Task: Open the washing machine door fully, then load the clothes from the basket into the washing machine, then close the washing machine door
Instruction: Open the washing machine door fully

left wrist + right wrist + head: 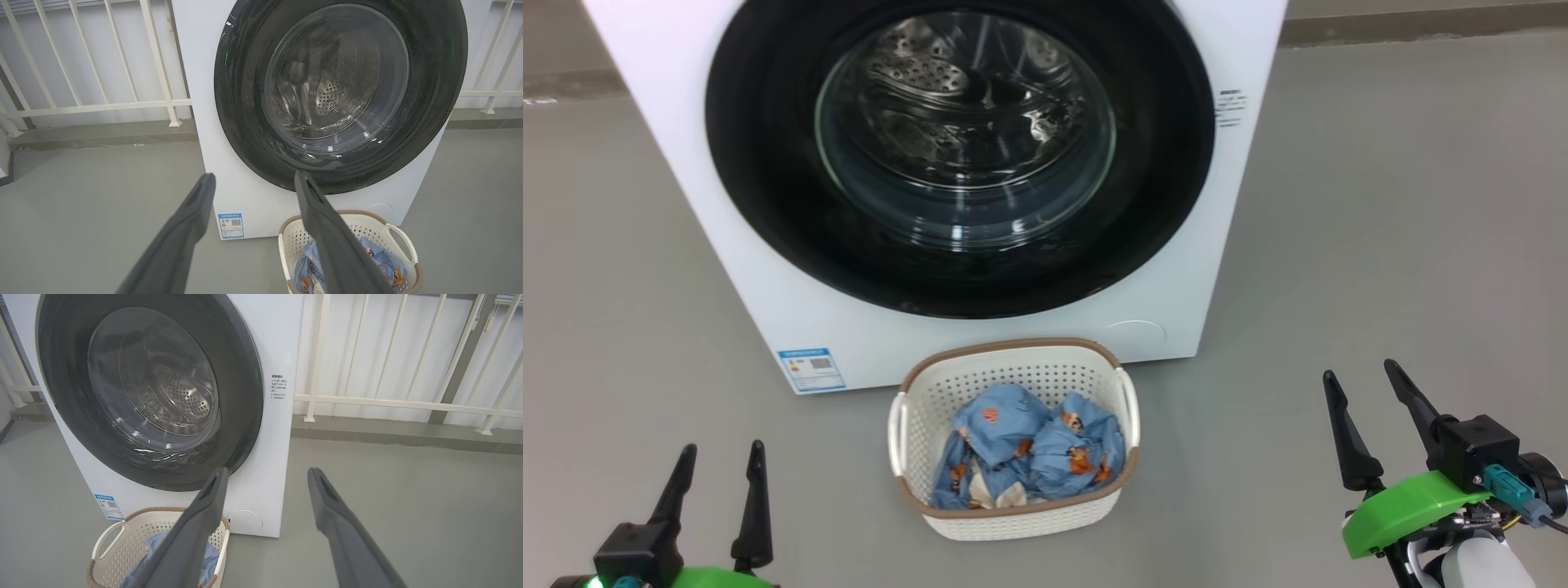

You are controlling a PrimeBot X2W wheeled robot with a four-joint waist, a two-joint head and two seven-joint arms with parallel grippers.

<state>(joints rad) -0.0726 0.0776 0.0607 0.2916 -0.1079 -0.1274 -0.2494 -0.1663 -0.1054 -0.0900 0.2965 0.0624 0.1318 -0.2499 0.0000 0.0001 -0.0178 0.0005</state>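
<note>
The white washing machine (768,278) stands ahead with its round black-rimmed washing machine door (768,163) slightly ajar; the steel drum shows through the glass. On the floor in front sits the cream basket (1013,359) holding the light blue clothes (1033,449) with orange bears. My left gripper (723,457) is at the lower left, open and holding nothing, well left of the basket. My right gripper (1364,380) is at the lower right, open too, well right of the basket. The wrist views show the door (245,81) (65,375) and the basket (392,228) (122,522) beyond the spread fingers.
Grey floor (1380,204) lies on both sides of the machine. A white railing (102,106) (408,402) on a low kerb runs behind it. A blue label (810,369) sits at the machine's lower left corner.
</note>
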